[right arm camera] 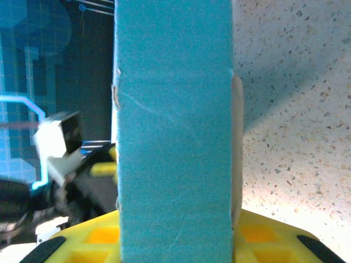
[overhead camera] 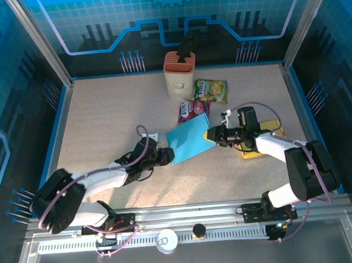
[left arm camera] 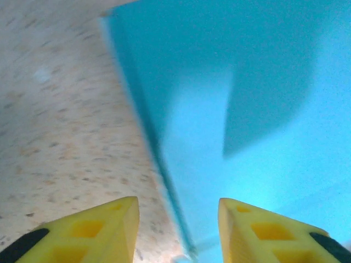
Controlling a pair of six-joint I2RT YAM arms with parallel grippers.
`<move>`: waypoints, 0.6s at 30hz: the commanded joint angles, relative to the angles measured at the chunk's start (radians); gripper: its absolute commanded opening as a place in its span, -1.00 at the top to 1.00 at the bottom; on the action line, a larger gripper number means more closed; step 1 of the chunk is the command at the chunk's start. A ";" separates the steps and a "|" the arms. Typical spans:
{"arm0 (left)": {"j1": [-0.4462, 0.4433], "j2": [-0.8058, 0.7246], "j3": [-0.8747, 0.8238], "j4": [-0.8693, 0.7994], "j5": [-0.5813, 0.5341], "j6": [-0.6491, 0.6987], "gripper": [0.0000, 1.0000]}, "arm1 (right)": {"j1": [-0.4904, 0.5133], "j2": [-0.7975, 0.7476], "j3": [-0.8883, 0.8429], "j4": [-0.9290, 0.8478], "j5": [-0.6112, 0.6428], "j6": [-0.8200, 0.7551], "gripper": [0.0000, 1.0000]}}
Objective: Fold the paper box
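Turquoise flat paper box (overhead camera: 187,140) lies near the middle of the speckled worktop (overhead camera: 102,125), its right end pinched by the right gripper (overhead camera: 213,134), while the left gripper (overhead camera: 164,157) straddles its left edge, jaws apart. Best to close the left squarely on that edge before creasing. Counted: one box, one green snack packet (overhead camera: 211,90), one purple snack packet (overhead camera: 192,110), one orange-topped cream holder (overhead camera: 179,73)

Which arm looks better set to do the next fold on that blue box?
Probably the right. The right claw grips one end of the blue box between its fingers, ready to bend it. The left claw stands open, the box's edge just ahead, ungripped.
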 commanded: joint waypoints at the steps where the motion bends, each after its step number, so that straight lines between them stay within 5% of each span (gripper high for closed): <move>1: -0.136 -0.068 0.089 -0.147 -0.190 0.346 0.12 | 0.003 -0.035 -0.015 0.029 -0.012 0.126 0.37; 9: -0.359 0.026 0.228 -0.263 -0.565 0.717 0.04 | -0.009 -0.087 0.032 -0.154 -0.010 0.269 0.41; 18: -0.404 0.192 0.313 -0.235 -0.704 0.891 -0.05 | -0.048 -0.087 0.071 -0.279 -0.048 0.278 0.44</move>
